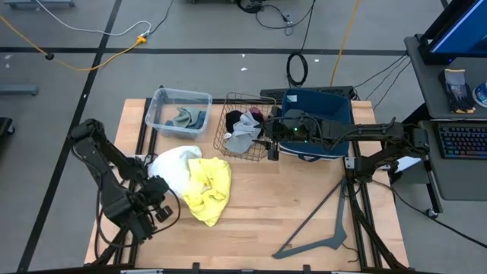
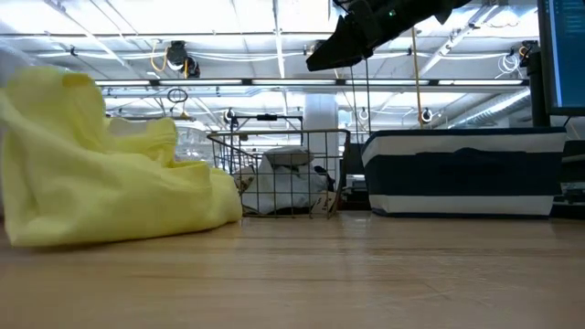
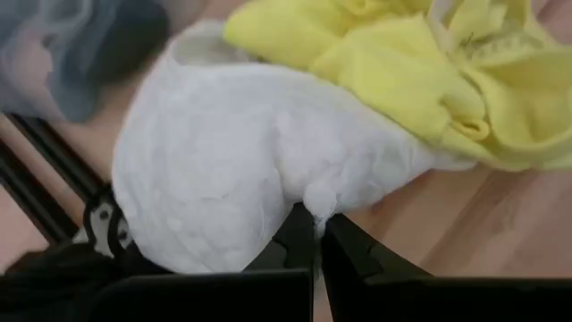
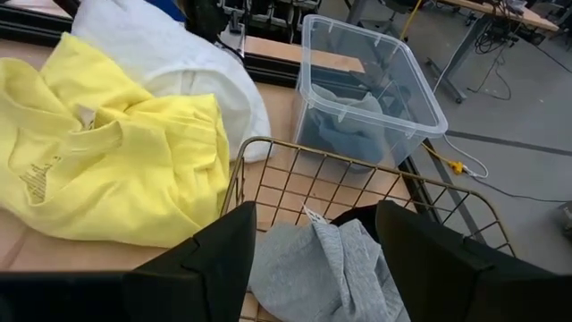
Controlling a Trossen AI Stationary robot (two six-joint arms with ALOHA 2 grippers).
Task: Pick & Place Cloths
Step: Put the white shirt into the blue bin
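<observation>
Both fingers point(image 3: 299, 246) of our left gripper point(image 3: 315, 234) are pinched together on a small nub of the white cloth point(image 3: 241, 156), near the table's left front, so we judge this grasp to be made and the lift already under way. Our right gripper point(image 4: 313, 259) hangs above the wire basket point(image 4: 295, 179) with its jaws spread wide and nothing between them; directly below it a light grey cloth point(image 4: 313, 268) lies in the basket, with a dark piece beside it.

Where the work stands, as we read it: the wire basket point(image 1: 243, 125) in the middle of the table's far side holds that grey cloth and some darker ones, and the clear plastic bin point(image 1: 179, 110) to its left holds grey-green and bluish pieces point(image 1: 189, 118). We take those as already sorted. Left on the bare wood are the two big pieces, the white cloth point(image 1: 171, 164) and the yellow cloth point(image 1: 209, 183), lying against each other in front of the bin. A dark blue tote point(image 1: 319, 114) stands to the right of the basket; we cannot tell what is in it. A grey V-shaped bar point(image 1: 327, 221) lies near the front right and is no part of the job.

As for writing, the yellow cloth point(image 4: 107, 170) carries a faint printed mark near one edge and a small sewn label, but neither is legible.
</observation>
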